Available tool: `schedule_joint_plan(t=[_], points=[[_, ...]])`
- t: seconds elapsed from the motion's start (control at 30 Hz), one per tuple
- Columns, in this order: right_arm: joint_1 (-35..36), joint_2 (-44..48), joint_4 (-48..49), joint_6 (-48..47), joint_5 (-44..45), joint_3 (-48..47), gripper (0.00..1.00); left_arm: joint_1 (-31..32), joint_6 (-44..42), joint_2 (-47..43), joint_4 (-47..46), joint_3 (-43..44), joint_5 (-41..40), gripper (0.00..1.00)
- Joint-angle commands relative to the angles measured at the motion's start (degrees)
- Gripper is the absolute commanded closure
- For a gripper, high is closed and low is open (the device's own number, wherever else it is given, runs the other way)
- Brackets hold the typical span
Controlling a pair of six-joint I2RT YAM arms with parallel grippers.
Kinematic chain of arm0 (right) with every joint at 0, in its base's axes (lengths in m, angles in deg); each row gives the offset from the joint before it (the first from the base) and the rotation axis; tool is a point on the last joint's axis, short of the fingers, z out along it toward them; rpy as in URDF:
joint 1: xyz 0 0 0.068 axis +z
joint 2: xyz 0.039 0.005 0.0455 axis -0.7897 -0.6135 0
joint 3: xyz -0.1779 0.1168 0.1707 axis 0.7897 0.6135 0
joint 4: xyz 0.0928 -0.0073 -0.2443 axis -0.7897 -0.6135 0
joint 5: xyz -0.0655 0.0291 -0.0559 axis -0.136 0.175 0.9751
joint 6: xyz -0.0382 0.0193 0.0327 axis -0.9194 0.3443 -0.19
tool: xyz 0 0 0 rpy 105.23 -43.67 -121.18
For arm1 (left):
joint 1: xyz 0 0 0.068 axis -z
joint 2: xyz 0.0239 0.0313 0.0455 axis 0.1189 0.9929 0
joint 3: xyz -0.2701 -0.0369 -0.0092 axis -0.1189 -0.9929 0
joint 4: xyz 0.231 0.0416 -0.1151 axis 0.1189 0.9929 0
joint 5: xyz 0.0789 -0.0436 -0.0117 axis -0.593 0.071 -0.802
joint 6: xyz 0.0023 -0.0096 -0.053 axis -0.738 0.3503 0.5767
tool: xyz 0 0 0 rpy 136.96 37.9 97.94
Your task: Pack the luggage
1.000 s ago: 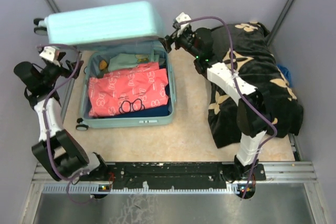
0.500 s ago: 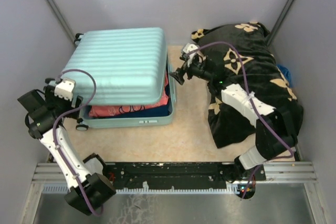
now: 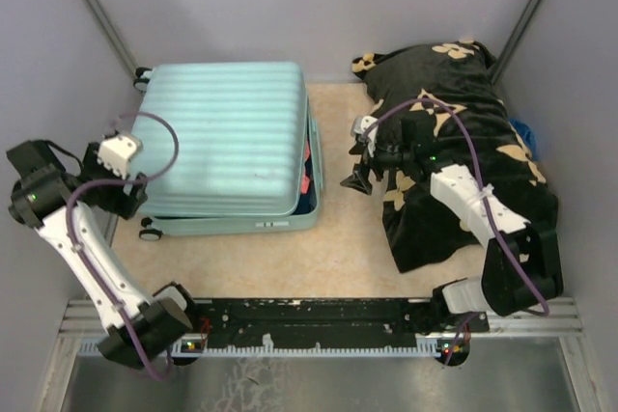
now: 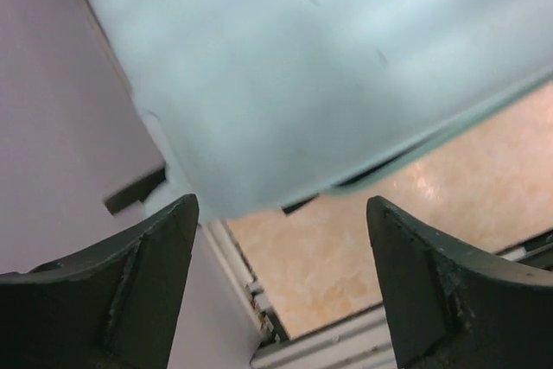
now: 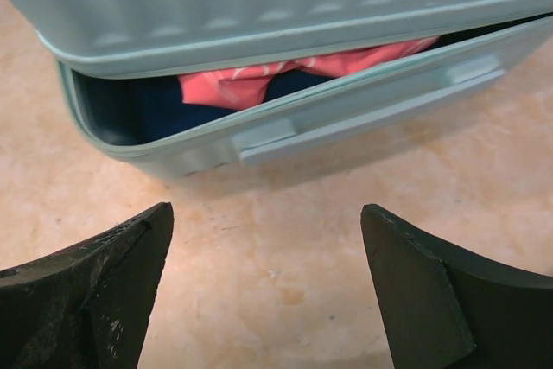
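Luggage (image 3: 217,137) at 10 o'clock, lid nearly down
Pink garment (image 5: 259,79) shows in its gap; black blanket (image 3: 483,132) at 3 o'clock. Left fingers (image 4: 147,265) apart at its 8 o'clock corner, right fingers (image 5: 415,265) apart facing the gap.

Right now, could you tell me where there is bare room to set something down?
Bare table lies between the suitcase and the rail. The strip between suitcase and blanket is narrower, with the right claw over it. The blanket crowds the right.
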Motion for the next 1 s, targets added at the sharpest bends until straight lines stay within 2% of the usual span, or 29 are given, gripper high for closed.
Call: schedule_joint_plan(t=[0.0,0.07,0.13,0.17,0.23,0.43,0.53,0.63,0.7,0.87,0.97], points=[[-0.36,-5.65,-10.14,-3.64,-8.42,-6.15,0.14,0.05,18.81,11.22,-8.27,8.22,9.5,0.19],[-0.07,-6.75,-8.12,0.56,-9.52,-5.82,0.18,0.05,33.22,14.28,-19.23,10.47,7.83,0.19],[1.3,-6.01,-2.63,6.81,-7.54,-3.78,0.23,0.15,44.02,17.5,-27.7,11.68,2.58,0.18],[2.49,-5.39,0.26,8.84,-5.65,-2.41,0.25,0.14,47.66,19.49,-30.4,12.22,-0.69,0.19],[4.86,-3.85,2.88,10.24,-2.89,0.74,0.29,0.15,49.63,23.99,-33.7,13.17,-6.08,0.2],[8.85,0.78,8.51,16.32,3.09,10.41,0.41,0.16,48.97,33.92,-46.4,12.4,-13.36,0.2],[11.09,1.69,9.6,21.15,3.75,12.53,0.46,0.22,47.02,38.66,-48.28,13.41,-14.24,0.23],[15.02,1.56,13.25,24.67,6.17,14.23,0.52,0.23,40.51,42.21,-43.49,13.71,-9.51,0.25],[17.76,0.78,17.47,26.88,8.85,14.9,0.53,0.22,35.32,42.19,-39.35,11.93,-6.16,0.24],[20.33,-3.84,26.45,33.96,10.96,13.17,0.58,0.28,22.45,36.81,-31.01,1.87,-2.35,0.27],[20.32,-6.82,31.27,38.52,13.93,13.58,0.59,0.23,18.83,32.81,-27.54,-3.18,-2.09,0.29]])
